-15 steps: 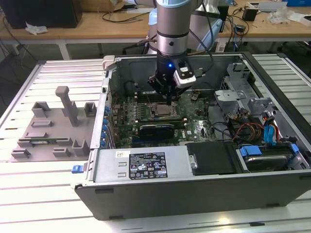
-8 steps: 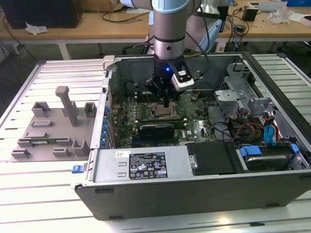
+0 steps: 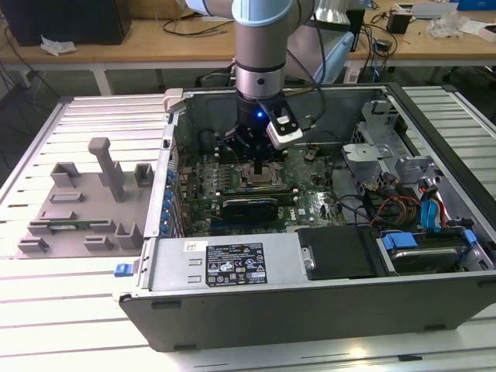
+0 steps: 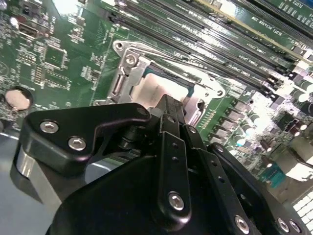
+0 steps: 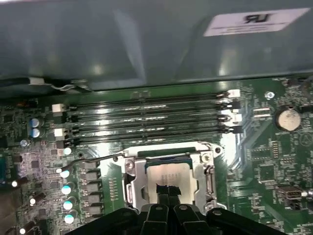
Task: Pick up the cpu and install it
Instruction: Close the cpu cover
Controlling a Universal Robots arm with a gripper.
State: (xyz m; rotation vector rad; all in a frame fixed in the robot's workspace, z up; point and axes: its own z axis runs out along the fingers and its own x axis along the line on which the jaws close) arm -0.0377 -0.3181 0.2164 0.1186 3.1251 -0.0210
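The cpu [image 5: 172, 171] was seen seated in the socket [image 5: 206, 172]; the gripper [image 5: 167, 190] was found with fingers closed together at its top.

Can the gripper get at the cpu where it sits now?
Probably yes: the gripper is right at the cpu's bare silver top inside the socket frame, with nothing between them. The memory slots and case wall stand off to the side.

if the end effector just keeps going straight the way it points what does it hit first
The cpu, lying in the motherboard socket. The end effector points down at its silver top, at or just above it; whether they touch is unclear.
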